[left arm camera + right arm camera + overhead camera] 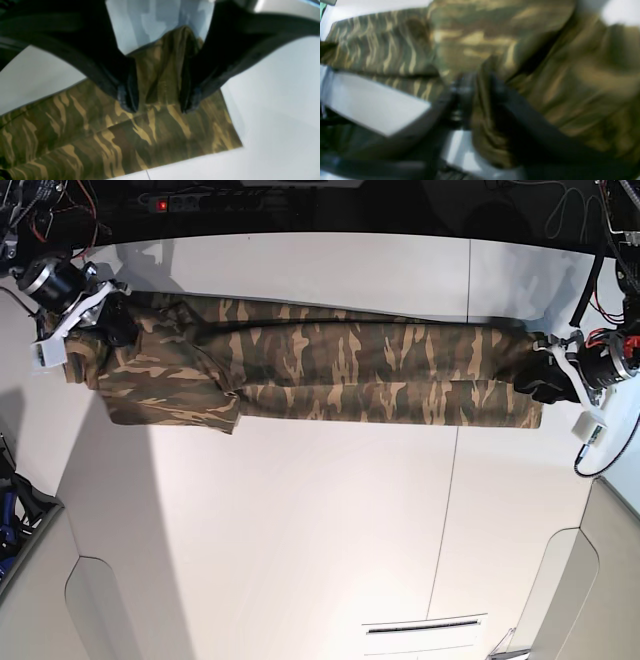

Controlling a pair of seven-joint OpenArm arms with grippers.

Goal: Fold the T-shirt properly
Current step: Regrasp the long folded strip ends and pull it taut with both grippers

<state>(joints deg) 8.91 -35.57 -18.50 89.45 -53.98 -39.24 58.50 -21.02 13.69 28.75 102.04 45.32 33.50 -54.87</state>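
Right gripper clamping T-shirt (330, 375).

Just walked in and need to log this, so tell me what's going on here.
A two-armed robot is folding a camouflage T-shirt on a white table. The shirt lies stretched in a long band folded lengthwise. The left tool is open around cloth at one end; the right tool is closed on a bunched fold at the sleeve end. The fold is not yet finished.
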